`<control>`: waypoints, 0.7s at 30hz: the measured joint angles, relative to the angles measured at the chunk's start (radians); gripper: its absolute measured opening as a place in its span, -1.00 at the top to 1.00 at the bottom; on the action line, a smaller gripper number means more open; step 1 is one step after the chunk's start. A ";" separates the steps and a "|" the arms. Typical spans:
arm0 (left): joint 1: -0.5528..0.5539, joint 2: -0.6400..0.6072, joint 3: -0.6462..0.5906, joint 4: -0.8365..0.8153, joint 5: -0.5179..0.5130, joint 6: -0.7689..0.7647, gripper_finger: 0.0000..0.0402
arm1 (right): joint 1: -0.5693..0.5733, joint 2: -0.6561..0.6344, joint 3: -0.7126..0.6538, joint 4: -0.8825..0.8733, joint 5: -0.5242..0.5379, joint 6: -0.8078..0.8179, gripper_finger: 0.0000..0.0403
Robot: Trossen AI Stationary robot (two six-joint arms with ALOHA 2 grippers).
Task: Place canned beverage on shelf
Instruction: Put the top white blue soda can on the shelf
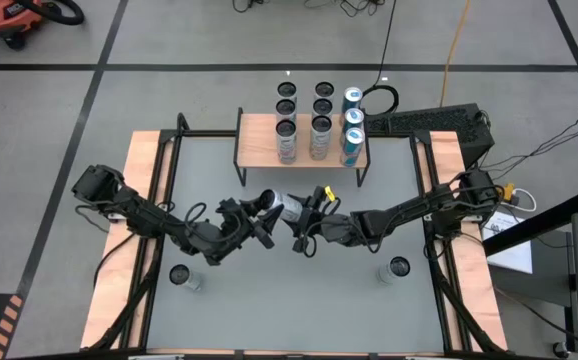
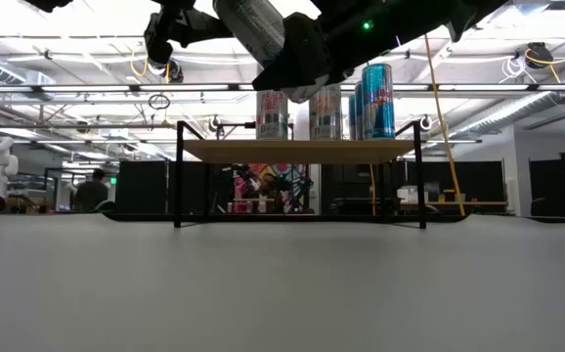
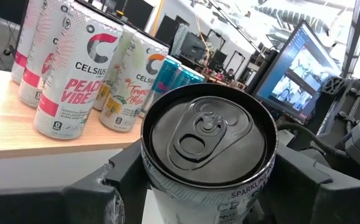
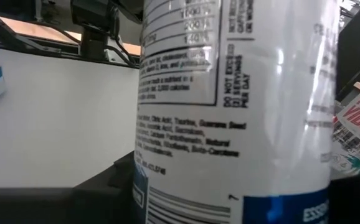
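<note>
Currently the table carries the shelf at upper centre of the high view, holding nine upright cans in three rows. At frame centre the left end effector grips the Celsius can aloft for handover; the right end effector brackets it, grip unconfirmed.

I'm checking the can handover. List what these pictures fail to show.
- High view: held can partly covered by left gripper and right gripper; contact unclear.
- Low view: both grippers cut off by the top edge.
- Right wrist view: the can fills the middle of the frame, hiding the shelf.
</note>
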 joint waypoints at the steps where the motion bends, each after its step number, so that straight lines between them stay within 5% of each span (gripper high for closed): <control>1: -0.001 0.000 0.000 -0.002 -0.001 -0.001 -0.22 | 0.000 0.000 0.000 0.000 0.000 0.001 -0.09; 16: -0.002 -0.001 0.001 -0.032 0.008 0.005 -0.46 | 0.001 0.001 0.000 -0.014 -0.009 0.026 -0.07; 21: -0.003 -0.001 0.002 -0.033 0.013 0.093 -0.55 | 0.000 0.001 0.000 -0.009 -0.088 0.059 -0.07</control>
